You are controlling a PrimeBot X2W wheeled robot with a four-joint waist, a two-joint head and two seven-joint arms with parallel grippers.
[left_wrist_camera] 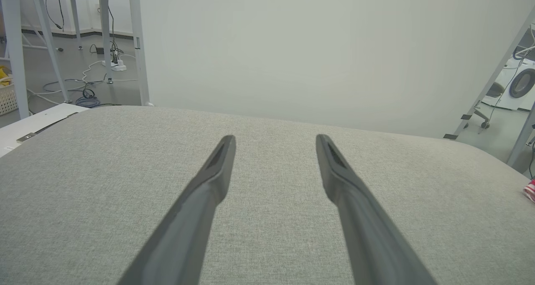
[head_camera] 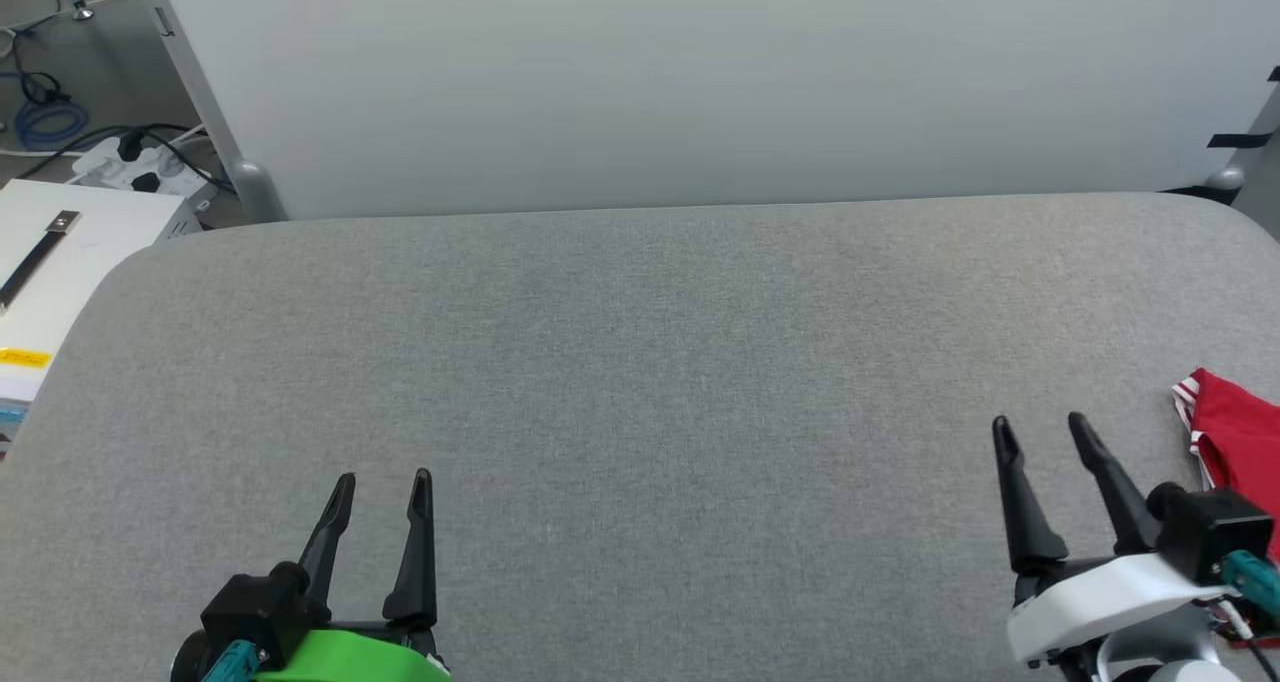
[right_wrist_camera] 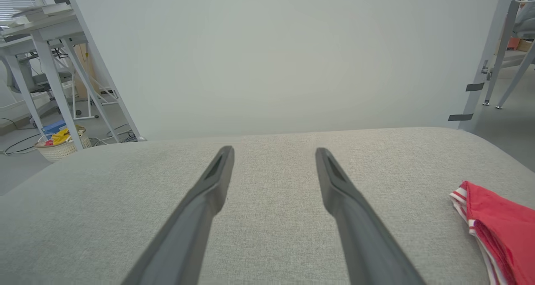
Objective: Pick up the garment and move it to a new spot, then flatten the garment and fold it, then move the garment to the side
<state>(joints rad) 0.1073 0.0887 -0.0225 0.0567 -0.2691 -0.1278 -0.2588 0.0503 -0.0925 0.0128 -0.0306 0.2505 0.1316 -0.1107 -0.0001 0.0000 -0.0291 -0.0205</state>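
Head view: my dark two-fingered left gripper [head_camera: 384,475] and right gripper [head_camera: 1039,420] both hover wide open and empty, well above the grey fabric-covered worktop [head_camera: 640,342], probably so nothing snags. The red jersey garment [head_camera: 1235,432] with red-white striped trim lies compact at the worktop's far right edge, just beside the right gripper but apart from it. I'd guess it's set aside there, but can't tell if it's properly folded.
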